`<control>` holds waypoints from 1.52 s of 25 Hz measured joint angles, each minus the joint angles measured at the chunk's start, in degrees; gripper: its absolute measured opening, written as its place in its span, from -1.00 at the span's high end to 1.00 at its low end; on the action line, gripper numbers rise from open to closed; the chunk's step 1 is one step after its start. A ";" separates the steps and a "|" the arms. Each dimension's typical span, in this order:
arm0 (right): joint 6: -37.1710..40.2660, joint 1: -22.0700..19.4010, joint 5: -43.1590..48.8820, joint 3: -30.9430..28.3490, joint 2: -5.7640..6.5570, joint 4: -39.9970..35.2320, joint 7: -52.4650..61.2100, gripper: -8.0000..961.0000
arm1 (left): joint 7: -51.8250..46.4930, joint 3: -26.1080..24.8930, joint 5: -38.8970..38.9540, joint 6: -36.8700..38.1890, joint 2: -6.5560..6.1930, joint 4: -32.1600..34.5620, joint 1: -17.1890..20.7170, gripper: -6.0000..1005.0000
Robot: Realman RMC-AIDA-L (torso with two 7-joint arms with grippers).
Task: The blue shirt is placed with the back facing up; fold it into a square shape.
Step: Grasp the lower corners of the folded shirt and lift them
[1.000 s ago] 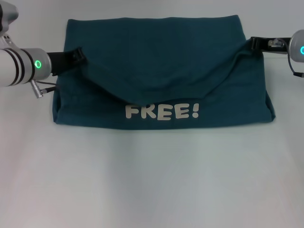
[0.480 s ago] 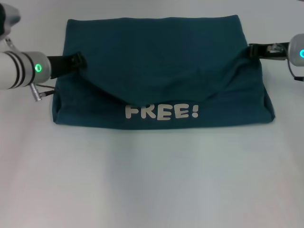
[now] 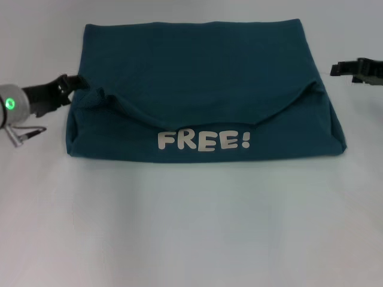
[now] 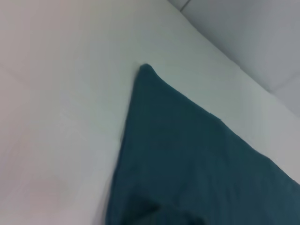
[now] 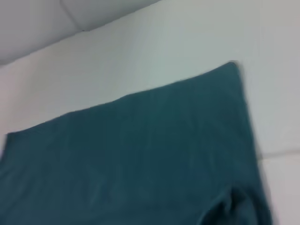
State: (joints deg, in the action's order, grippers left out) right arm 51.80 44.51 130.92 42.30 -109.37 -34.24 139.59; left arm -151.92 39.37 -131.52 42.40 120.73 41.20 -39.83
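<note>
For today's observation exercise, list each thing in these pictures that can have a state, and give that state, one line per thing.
blue shirt: folded, lying on the table, a flap sagging over the front, "FREE!" lettering showing.
left gripper: at the shirt's left edge, just beside the cloth.
right gripper: off the shirt's right edge, clear of the cloth.
table: white, bearing the shirt.

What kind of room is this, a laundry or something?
More likely a robot test bench: a plain white tabletop, one folded dark teal-blue fabric T-shirt, and black grippers at its left and right.
</note>
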 joint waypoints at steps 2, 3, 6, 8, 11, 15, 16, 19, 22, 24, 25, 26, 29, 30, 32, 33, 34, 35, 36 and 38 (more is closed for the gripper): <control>5.60 -1.93 -1.46 -2.09 0.30 -1.37 -0.73 -0.18 | 1.19 0.08 2.31 3.86 0.12 1.64 2.20 -0.10; 8.71 -3.22 -2.63 -2.99 0.32 -2.01 -1.46 -0.28 | 2.01 -0.02 3.68 5.84 -0.08 1.77 3.10 -0.16; 16.44 -7.79 -8.16 -5.14 -0.13 -3.01 -4.79 -0.57 | 4.96 -0.42 8.78 13.06 -1.08 1.72 6.19 -0.34; 22.91 -12.12 -14.48 -6.78 -0.58 -2.48 -9.31 -0.59 | 6.70 -1.63 10.52 17.60 -1.54 1.70 7.60 -0.45; 26.83 -14.80 -17.99 -7.18 -1.00 -2.17 -12.93 -0.61 | 11.82 -5.58 11.04 24.01 -1.93 1.76 8.56 -0.62; 30.42 -18.00 -20.32 -7.49 -1.84 -2.15 -19.12 -0.62 | 24.96 -8.83 11.09 26.62 -2.16 1.51 9.62 -0.80; 30.63 -18.57 -20.40 -7.54 -1.96 -2.12 -20.26 -0.62 | 27.96 -9.00 11.02 26.21 -2.13 1.49 9.85 -0.80; 30.15 -19.52 -20.34 -7.98 -2.11 -2.06 -21.42 -0.62 | 33.72 -8.78 9.90 24.33 -2.01 0.71 10.17 -0.80; 29.61 -19.75 -20.29 -8.28 -2.09 -1.98 -21.48 -0.62 | 35.76 -8.45 8.71 21.81 -2.02 -1.58 9.62 -0.80; 29.70 -19.68 -20.42 -8.52 -2.05 -1.94 -21.48 -0.62 | 33.96 -8.36 8.61 19.34 -2.02 -3.30 8.90 -0.81; 29.81 -19.60 -20.47 -8.69 -2.05 -1.92 -21.49 -0.62 | 31.96 -8.27 8.57 17.99 -2.10 -4.47 8.36 -0.81; 29.82 -19.48 -20.48 -8.82 -2.05 -1.83 -21.49 -0.62 | 30.79 -8.22 8.54 17.40 -2.19 -5.01 8.12 -0.81; 29.86 -19.20 -20.51 -8.92 -2.05 -1.57 -21.41 -0.62 | 24.76 -8.11 8.44 15.58 -2.60 -7.18 7.00 -0.80; 29.88 -19.17 -20.52 -8.92 -2.05 -1.52 -21.38 -0.62 | 23.61 -8.10 8.43 15.17 -2.62 -7.32 6.87 -0.80; 29.87 -19.15 -20.54 -8.92 -2.07 -1.51 -21.26 -0.62 | 22.75 -8.08 8.42 14.76 -2.60 -7.37 6.77 -0.80; 29.85 -19.17 -20.55 -8.93 -2.07 -1.51 -21.24 -0.62 | 22.11 -8.05 8.41 14.09 -2.52 -7.46 6.61 -0.80; 29.81 -19.25 -20.56 -9.04 -2.07 -1.51 -21.20 -0.62 | 21.79 -7.96 8.40 13.47 -2.46 -7.95 6.26 -0.80; 29.79 -19.31 -20.56 -9.15 -2.08 -1.49 -21.19 -0.62 | 21.80 -7.90 8.39 13.37 -2.47 -8.26 6.09 -0.80; 29.75 -19.43 -20.58 -9.36 -2.08 -1.47 -21.18 -0.62 | 21.93 -7.66 8.32 13.28 -2.52 -8.93 5.72 -0.80; 29.75 -19.59 -20.59 -9.96 -2.08 -1.38 -21.20 -0.62 | 22.00 -6.90 7.98 12.92 -2.72 -10.14 4.99 -0.80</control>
State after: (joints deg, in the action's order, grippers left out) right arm 81.54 24.92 110.32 32.34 -111.45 -35.62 118.39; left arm -129.91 32.47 -123.54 55.31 118.01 31.06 -34.84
